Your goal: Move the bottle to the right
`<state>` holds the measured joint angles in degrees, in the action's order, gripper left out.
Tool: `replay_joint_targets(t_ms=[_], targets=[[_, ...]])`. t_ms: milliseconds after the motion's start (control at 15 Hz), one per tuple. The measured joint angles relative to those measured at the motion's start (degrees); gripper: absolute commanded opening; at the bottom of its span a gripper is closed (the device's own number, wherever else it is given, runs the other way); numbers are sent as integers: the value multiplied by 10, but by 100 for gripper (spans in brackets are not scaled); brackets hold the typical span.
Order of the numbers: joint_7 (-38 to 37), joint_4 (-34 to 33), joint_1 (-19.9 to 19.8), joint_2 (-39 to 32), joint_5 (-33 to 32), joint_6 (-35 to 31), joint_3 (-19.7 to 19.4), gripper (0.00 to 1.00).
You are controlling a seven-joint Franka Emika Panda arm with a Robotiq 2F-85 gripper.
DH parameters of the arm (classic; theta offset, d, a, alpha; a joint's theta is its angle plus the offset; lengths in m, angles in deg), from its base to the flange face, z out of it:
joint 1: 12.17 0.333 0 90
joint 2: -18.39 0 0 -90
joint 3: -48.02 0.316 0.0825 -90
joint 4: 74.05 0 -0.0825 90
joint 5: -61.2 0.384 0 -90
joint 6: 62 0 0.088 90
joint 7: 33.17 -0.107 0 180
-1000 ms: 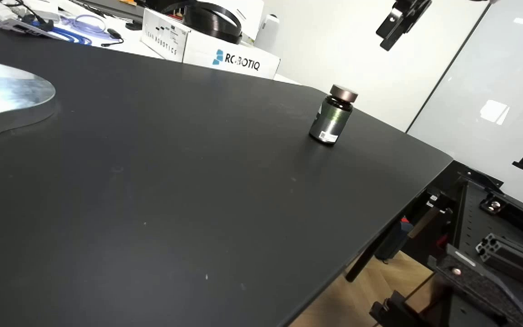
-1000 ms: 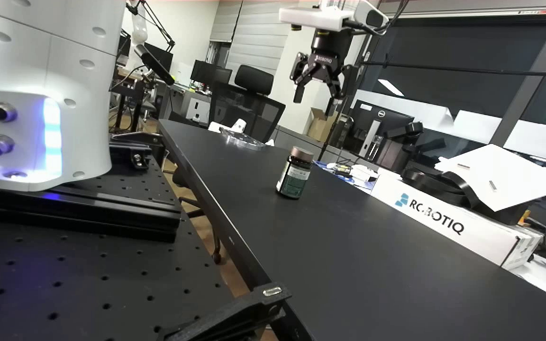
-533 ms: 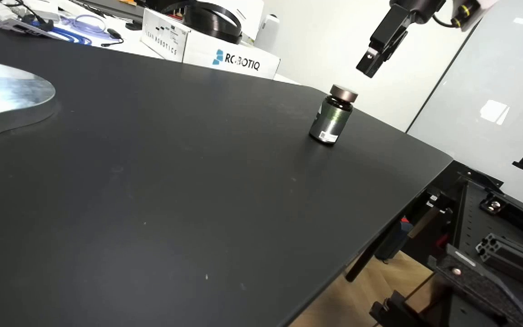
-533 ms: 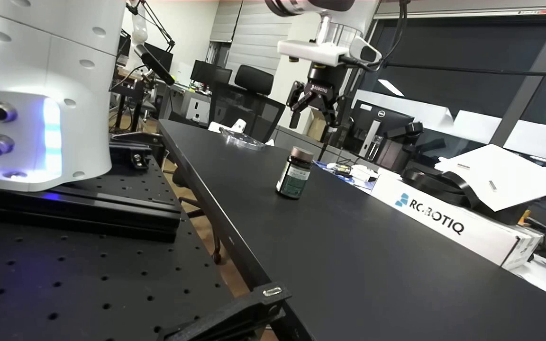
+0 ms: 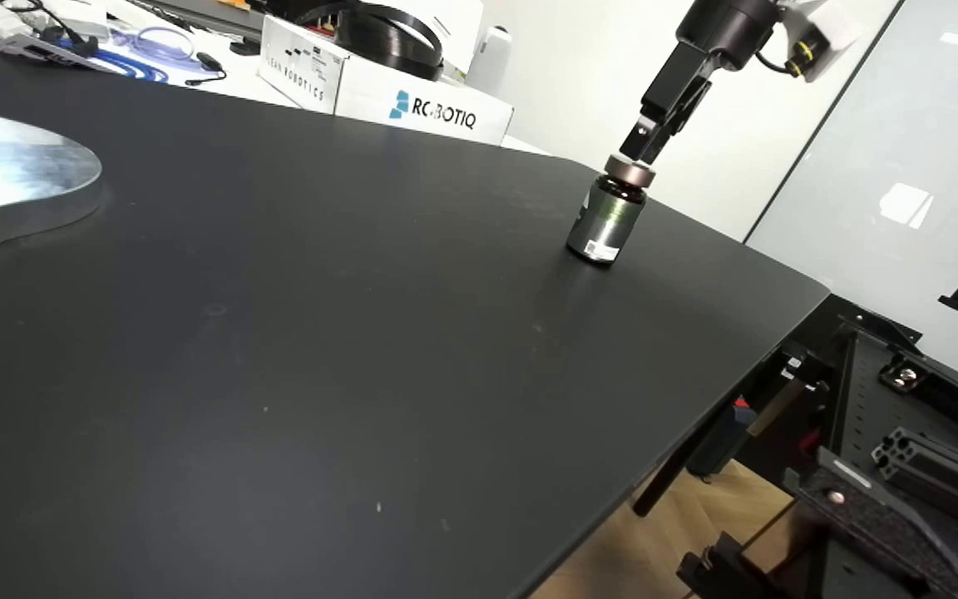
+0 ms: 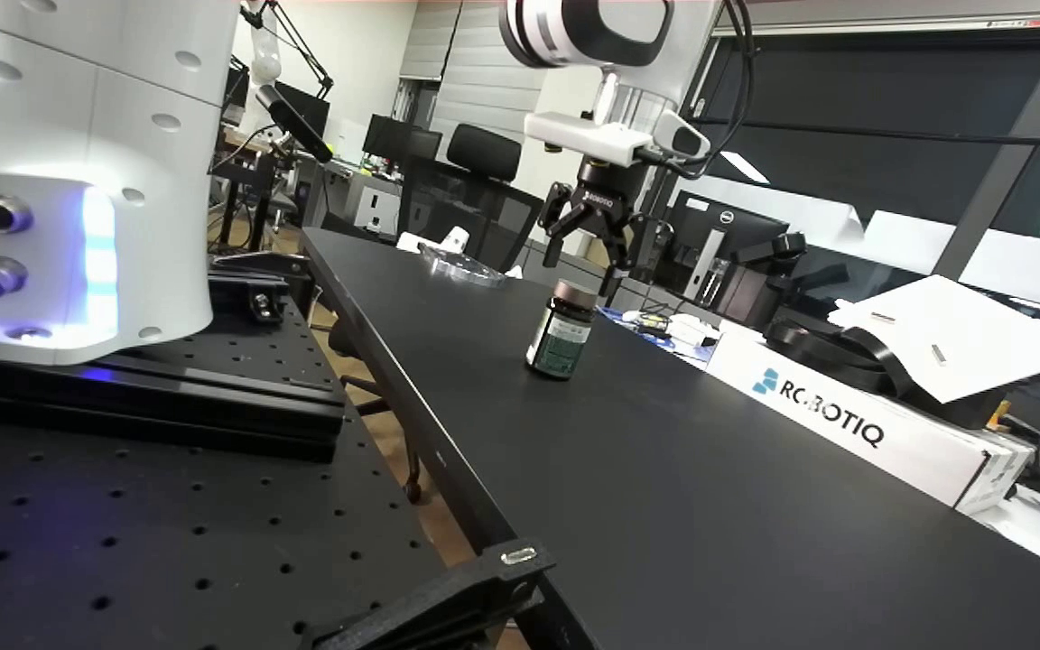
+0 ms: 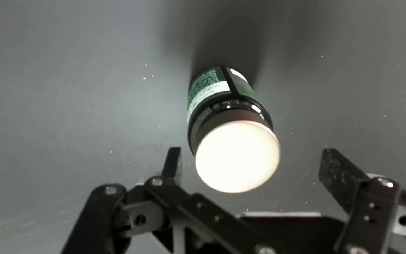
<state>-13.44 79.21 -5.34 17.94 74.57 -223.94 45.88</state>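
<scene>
On a dark tabletop [image 5: 321, 333], a capped bottle [image 6: 562, 332] stands below a spread pincer [image 7: 251, 153]

Both exterior views show the bottle on its base, well apart from the white box [image 6: 831, 415]. I expect it to be light and stiff, though glass or plastic I cannot tell; glass could break in a fall. Its glossy surface looks slippery. The surest hold should be across the straight-sided label [image 6: 565, 348], fingers [image 7: 340, 180] square on opposite sides; the cap [image 7: 237, 157] alone might twist or slip.

Its long axis runs straight up from the tabletop, cap uppermost (the apparent lean is, I judge, only camera tilt). In the wrist view the cap comes nearest and the rest stretches away toward the top; the pincer's fingers are parted, one on either side of the cap, with a gap showing at each.
</scene>
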Motion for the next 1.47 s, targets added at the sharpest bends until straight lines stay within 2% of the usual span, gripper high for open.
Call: replay_joint_targets(t_ms=[533,800,1000,1467], targets=[[-5,-19,-32,-26,-10,1,22,100],[-65,-29,-47,-33,-93,36,15,100],[-91,-38,-52,-37,-125,61,14,100],[-90,-39,-52,-39,-121,62,27,100]])
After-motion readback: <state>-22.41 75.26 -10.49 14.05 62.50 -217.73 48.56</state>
